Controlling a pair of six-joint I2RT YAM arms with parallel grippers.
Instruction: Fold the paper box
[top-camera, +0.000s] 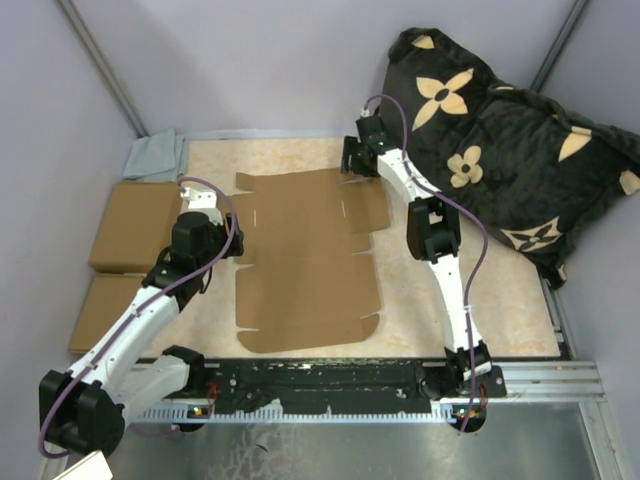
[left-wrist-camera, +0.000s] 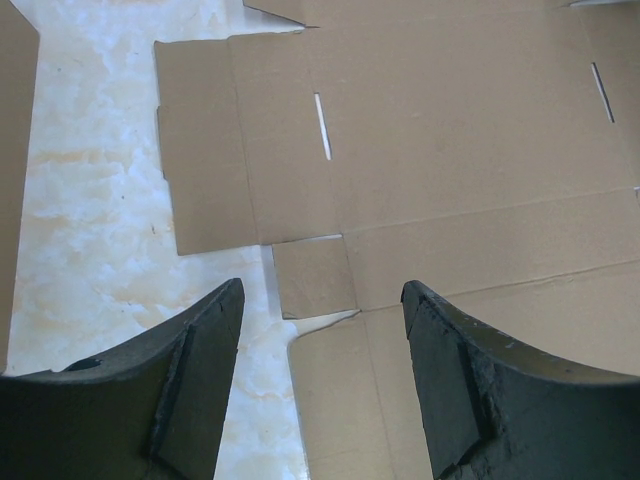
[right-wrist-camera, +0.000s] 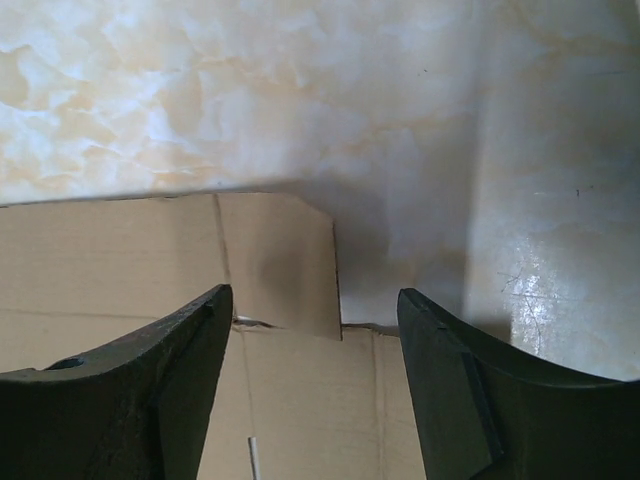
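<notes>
The paper box (top-camera: 305, 260) lies flat and unfolded on the marbled tabletop, brown, with slots, notches and crease lines. My left gripper (top-camera: 236, 243) hovers at its left edge. In the left wrist view the left gripper (left-wrist-camera: 322, 290) is open above a small side tab (left-wrist-camera: 313, 275) of the box (left-wrist-camera: 450, 150), with nothing between its fingers. My right gripper (top-camera: 355, 160) sits at the box's far right corner. In the right wrist view the right gripper (right-wrist-camera: 314, 295) is open, straddling the edge of a corner flap (right-wrist-camera: 280, 260) without touching it.
Two plain cardboard blocks (top-camera: 135, 225) (top-camera: 105, 305) lie left of the left arm. A grey cloth (top-camera: 157, 155) sits at the far left corner. A black cushion with beige flowers (top-camera: 500, 150) fills the far right. A metal rail (top-camera: 350, 385) runs along the near edge.
</notes>
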